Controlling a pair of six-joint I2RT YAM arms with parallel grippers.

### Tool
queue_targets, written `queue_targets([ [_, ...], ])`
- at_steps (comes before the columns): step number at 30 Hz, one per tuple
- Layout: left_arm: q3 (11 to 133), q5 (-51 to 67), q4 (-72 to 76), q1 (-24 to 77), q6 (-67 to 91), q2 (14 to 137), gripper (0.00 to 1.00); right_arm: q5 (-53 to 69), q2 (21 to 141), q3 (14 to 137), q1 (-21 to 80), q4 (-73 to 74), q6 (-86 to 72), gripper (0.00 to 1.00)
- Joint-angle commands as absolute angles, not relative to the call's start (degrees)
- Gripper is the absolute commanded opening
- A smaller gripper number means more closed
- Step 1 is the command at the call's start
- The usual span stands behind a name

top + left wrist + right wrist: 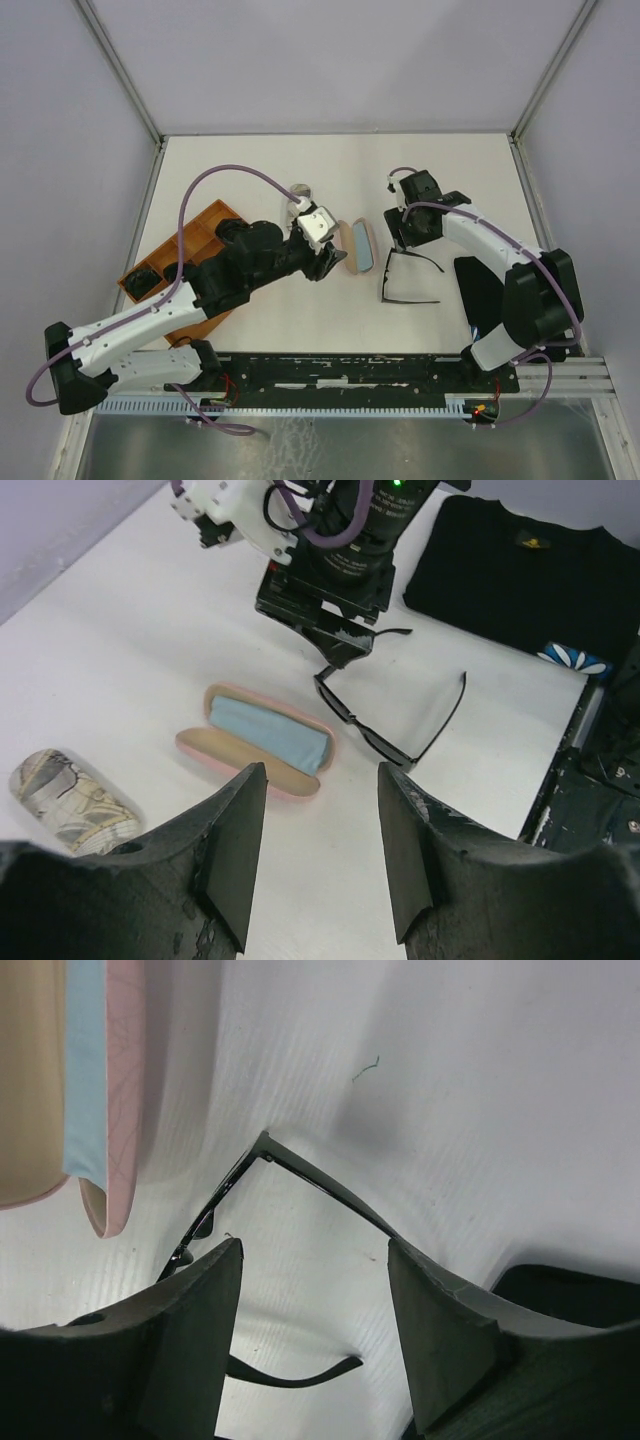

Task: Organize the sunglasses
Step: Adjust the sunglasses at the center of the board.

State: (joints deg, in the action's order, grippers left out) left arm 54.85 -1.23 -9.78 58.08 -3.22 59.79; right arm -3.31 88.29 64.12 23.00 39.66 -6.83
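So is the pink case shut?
No, the case lies open, with a blue cloth showing inside one half.

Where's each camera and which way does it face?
Top external: above and behind, looking down on the table, left arm and right arm showing.
Left wrist: on the left arm, looking across at the right gripper; own fingers below.
Right wrist: close over the table; own fingers below.
Shared: black-framed glasses and open pink case, in all.
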Motion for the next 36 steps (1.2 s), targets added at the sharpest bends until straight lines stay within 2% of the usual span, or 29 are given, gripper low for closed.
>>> queue_targets([
  [1,53.76,-6.60,-10.52,57.69,-1.28,58.31,0.56,0.44,91.50,67.85,22.59,39.28,-1.07,0.67],
  [19,54.29,-5.19,-10.84,57.49,-1.93,60.26,0.55,2.98,100.02,68.85,22.09,37.96,2.03,0.51],
  [29,54.47,-5.47,-11.04,57.48,-2.20,60.14,0.55,6.89,98.17,68.98,22.22,39.42,2.15,0.41],
  [31,54.48,-5.38,-11.09,57.51,-2.26,60.16,0.55,7.79,95.80,68.54,22.21,39.67,2.24,0.44],
  [34,54.55,-5.28,-10.99,57.48,-2.36,60.26,0.55,6.02,93.42,68.56,22.21,39.75,2.71,0.59],
  [36,54.64,-5.01,-10.99,57.50,-2.37,60.36,0.55,4.41,93.13,69.01,22.16,39.88,3.66,0.64],
])
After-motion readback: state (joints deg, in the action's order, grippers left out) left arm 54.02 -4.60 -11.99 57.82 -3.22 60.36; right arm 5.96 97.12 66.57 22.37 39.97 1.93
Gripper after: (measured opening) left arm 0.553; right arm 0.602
